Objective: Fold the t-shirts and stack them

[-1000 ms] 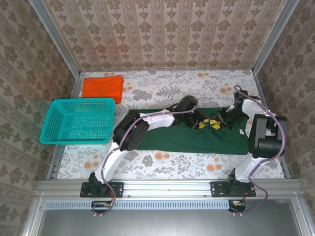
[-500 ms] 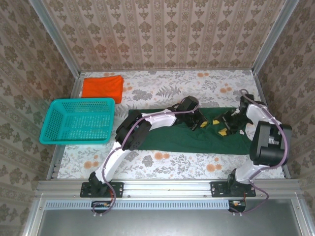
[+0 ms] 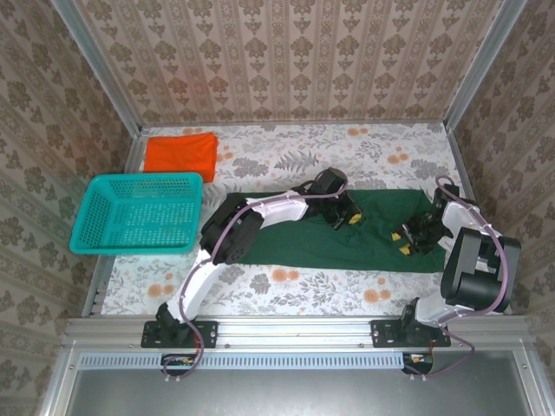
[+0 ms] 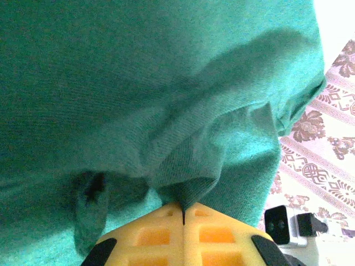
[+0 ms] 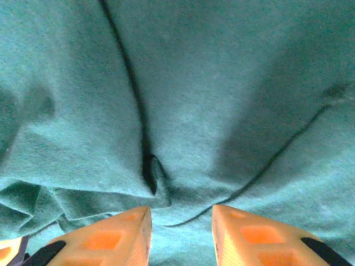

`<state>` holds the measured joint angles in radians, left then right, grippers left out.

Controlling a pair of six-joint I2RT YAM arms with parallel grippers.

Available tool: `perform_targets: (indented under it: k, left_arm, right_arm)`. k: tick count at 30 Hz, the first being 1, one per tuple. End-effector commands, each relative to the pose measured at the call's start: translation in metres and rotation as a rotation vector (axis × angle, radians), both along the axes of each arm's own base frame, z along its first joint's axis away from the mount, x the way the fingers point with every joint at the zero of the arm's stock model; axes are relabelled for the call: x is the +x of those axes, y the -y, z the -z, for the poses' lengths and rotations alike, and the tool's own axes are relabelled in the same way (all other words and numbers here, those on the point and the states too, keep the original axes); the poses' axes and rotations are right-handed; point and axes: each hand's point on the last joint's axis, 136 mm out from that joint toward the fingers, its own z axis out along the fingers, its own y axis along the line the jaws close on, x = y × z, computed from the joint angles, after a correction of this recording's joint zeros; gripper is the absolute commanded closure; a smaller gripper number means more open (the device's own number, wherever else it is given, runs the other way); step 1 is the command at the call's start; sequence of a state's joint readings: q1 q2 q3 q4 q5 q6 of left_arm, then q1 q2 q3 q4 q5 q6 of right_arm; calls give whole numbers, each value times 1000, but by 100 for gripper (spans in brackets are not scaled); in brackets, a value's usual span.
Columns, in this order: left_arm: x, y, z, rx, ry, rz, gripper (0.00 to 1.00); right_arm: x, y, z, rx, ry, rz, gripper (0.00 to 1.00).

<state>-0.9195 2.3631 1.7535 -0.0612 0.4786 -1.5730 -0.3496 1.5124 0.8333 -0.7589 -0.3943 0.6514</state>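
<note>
The flowered table [image 3: 286,156] carries the dark green t-shirt [image 3: 347,250] in a long narrow strip from left to right across its middle, so the step in hand looks like a later fold of this shirt. The teal mesh basket [image 3: 139,217] hangs over the table's left edge, and the orange t-shirt [image 3: 179,153] lies already folded at the far left corner, well apart from the green one, where the stack can be built later. The left gripper [image 3: 341,218] sits on the shirt's far middle. In its wrist view, the yellow fingers [image 4: 222,238] are pressed together with a ridge of green cloth [image 4: 188,191] pinched between them. The right gripper [image 3: 401,243] rests on the shirt near its right end. Its fingers [image 5: 105,238] stand apart over a small pucker [image 5: 152,177] in the fabric, gripping nothing yet. To do this fold well, the right gripper probably needs to press down and take a firm bite of cloth before either arm lifts, since a pull from the left alone would likely bunch the shirt. Both arms should then rise together, stretch the held edge taut between them, and lay it over evenly. Whether each pinch takes one layer or two cannot be told.
</note>
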Motion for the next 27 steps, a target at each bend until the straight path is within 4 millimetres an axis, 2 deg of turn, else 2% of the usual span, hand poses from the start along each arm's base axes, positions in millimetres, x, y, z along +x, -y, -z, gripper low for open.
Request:
perform_targets:
  k: [1, 6, 16, 27]
  left_arm:
    - [1, -6, -28, -25, 36, 23, 100]
    - [1, -7, -31, -27, 41, 32, 100]
    - [-4, -7, -36, -36, 38, 50, 100]
    - [-4, -12, -33, -30, 33, 64, 100]
  right_arm:
    - [2, -2, 8, -14, -7, -30, 64]
    - [8, -9, 12, -9, -16, -66, 65]
    - [15, -6, 11, -37, -2, -75, 68]
    - [21, -7, 14, -51, 0, -93, 77]
